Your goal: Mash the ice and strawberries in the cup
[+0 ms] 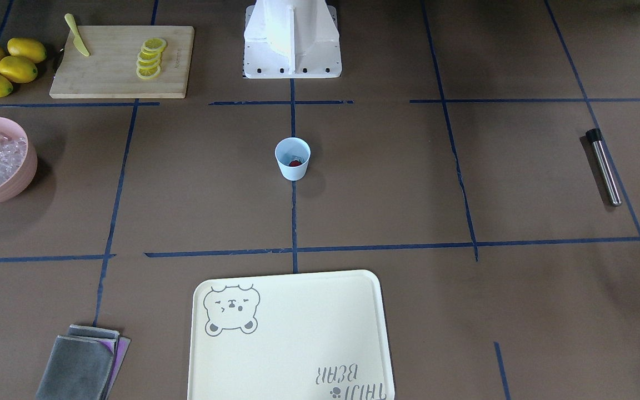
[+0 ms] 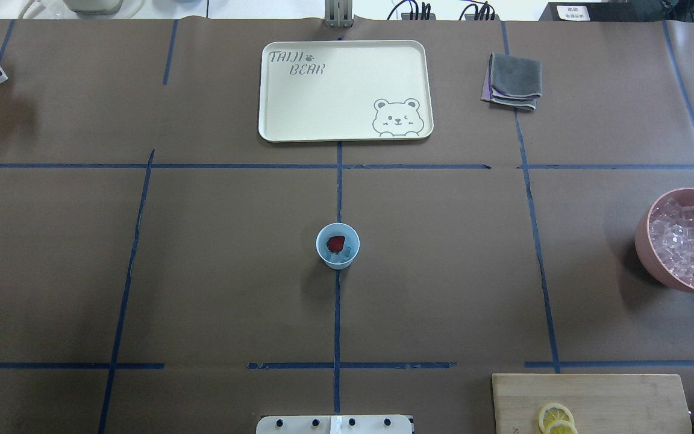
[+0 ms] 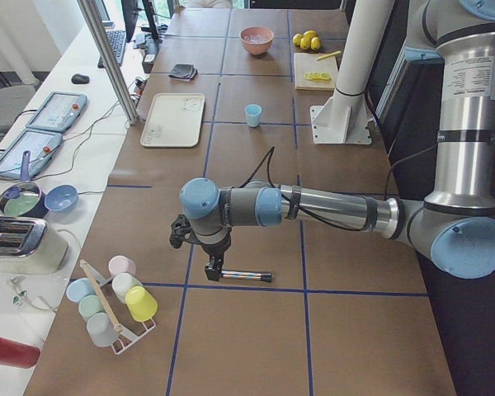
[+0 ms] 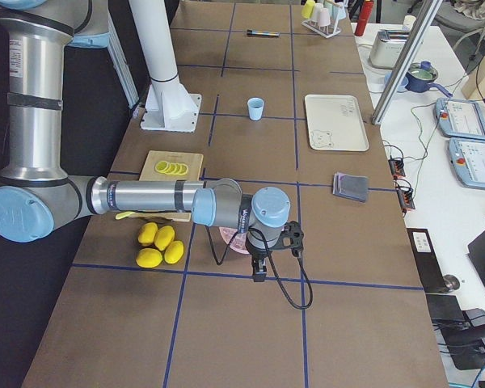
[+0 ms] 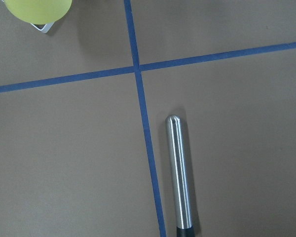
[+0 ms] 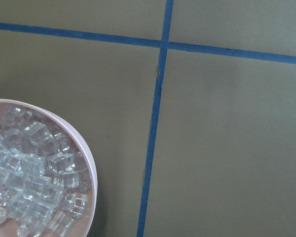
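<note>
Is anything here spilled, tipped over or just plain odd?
Nothing stands out. The cup stands upright with the strawberry inside, the ice sits within the pink bowl with none spilled, and the metal rod lies flat on the table.

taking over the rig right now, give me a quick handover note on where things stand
Left gripper: hangs over the muddler, which lies flat on the table. I cannot tell if it is open or shut.
Right gripper: by the pink bowl of ice. Its state cannot be told either.
Cup: upright at the table's centre, with a strawberry and what look like a few ice cubes inside.
Done: cup seems loaded.
Left: pick up the muddler and mash in the cup.
</note>
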`<act>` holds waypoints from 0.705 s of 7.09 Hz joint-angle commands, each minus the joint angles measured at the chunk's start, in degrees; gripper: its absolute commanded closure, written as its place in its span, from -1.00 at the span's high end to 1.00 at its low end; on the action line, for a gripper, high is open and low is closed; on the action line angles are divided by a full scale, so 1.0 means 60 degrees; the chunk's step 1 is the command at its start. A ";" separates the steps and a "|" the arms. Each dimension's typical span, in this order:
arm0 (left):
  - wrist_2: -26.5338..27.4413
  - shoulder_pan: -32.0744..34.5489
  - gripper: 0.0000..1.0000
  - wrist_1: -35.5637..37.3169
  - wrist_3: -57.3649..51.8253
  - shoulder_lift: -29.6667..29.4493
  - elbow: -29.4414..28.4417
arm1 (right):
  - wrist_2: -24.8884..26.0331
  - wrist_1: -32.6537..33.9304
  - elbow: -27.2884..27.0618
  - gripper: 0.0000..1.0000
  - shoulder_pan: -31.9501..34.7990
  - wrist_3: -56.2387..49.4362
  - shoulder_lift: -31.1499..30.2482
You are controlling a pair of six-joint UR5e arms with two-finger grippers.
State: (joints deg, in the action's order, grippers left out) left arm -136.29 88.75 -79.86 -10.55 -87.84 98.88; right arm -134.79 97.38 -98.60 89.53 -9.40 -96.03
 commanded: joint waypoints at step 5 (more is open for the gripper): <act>0.0171 0.0341 1.00 0.0024 0.0792 0.0284 0.0102 | 0.0008 0.0000 0.0027 0.99 0.0005 -0.0015 -0.0006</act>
State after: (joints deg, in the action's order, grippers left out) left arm -135.78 90.75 -79.71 -6.37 -86.24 99.63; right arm -134.77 97.38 -98.44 89.56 -9.46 -96.06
